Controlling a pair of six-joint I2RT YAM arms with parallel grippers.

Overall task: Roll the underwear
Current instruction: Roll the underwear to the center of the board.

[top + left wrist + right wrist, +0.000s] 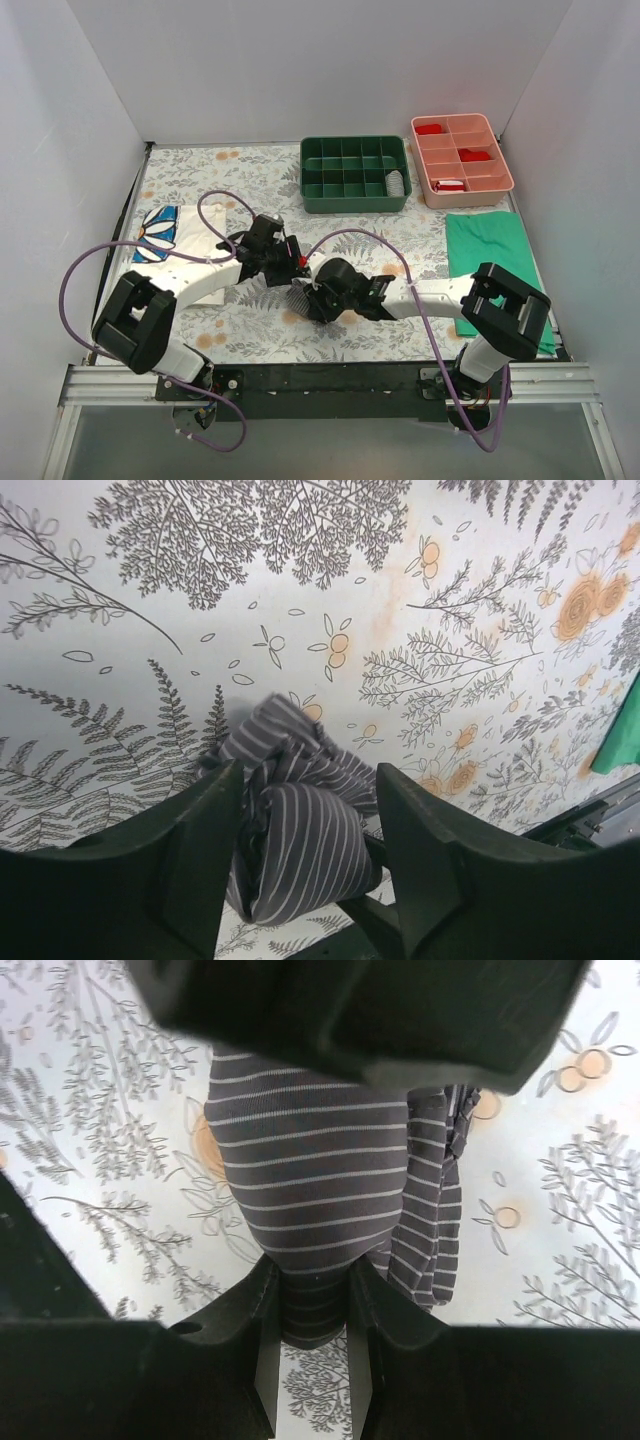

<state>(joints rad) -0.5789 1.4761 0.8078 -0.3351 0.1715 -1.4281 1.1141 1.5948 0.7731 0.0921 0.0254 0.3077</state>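
We judge the grey-and-white striped cloth underwear point(310, 1160) not yet fully rolled: right gripper point(312, 1285) pinches it, left gripper point(305, 785) gapes around it.

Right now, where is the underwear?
Top view: the underwear sits bunched near the front middle of the table, pinched in the right gripper, with the left gripper open around it.

Underwear point(296, 297) mostly hidden — beneath right hand point(312, 300), top view.
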